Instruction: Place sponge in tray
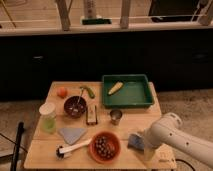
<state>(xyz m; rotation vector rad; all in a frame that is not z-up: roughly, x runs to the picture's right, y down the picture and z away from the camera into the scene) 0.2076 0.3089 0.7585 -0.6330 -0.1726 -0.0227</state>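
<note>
The blue-grey sponge point(135, 141) lies near the table's front right edge. My gripper point(143, 144) is right at the sponge's right side, at the end of the white arm point(172, 136) that comes in from the lower right; the arm hides part of it. The dark-green tray point(146, 98) stands at the back right of the table with a yellow corn cob point(115, 88) inside it, well behind the sponge.
A small metal cup point(116, 116) stands between tray and sponge. An orange bowl point(104, 146) of dark pieces is left of the sponge. Further left are a dish brush point(72, 149), grey cloth point(72, 134), dark block point(91, 114), dark bowl point(75, 106), green cup point(48, 118), orange fruit point(62, 92) and green pepper point(88, 91).
</note>
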